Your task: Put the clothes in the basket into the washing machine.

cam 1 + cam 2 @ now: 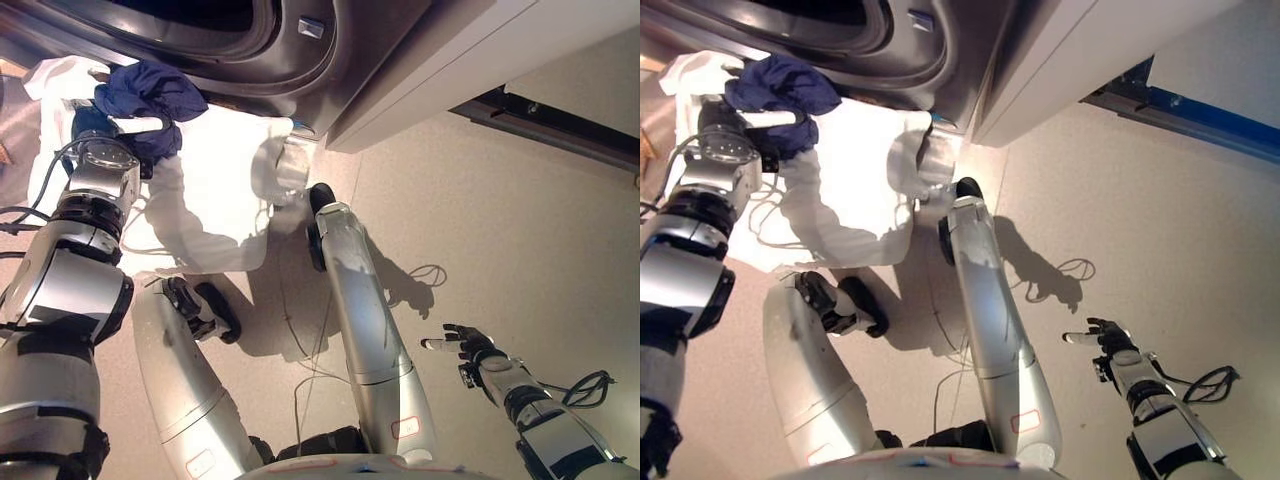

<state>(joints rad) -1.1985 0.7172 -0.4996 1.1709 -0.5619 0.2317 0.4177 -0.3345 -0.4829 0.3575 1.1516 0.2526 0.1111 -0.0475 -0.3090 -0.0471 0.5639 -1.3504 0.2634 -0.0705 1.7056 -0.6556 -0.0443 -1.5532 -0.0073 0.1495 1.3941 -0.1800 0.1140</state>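
Left hand [100, 125] raised near grey front-loading washing machine [290, 50], fingers curled round crumpled navy-blue cloth garment [150, 90], held just below machine's round door opening. White fabric laundry basket [215, 195] sits on beige floor [500, 220] directly under garment, touching machine front. Right hand [462, 345] low at right, well apart, fingers spread, holding nothing
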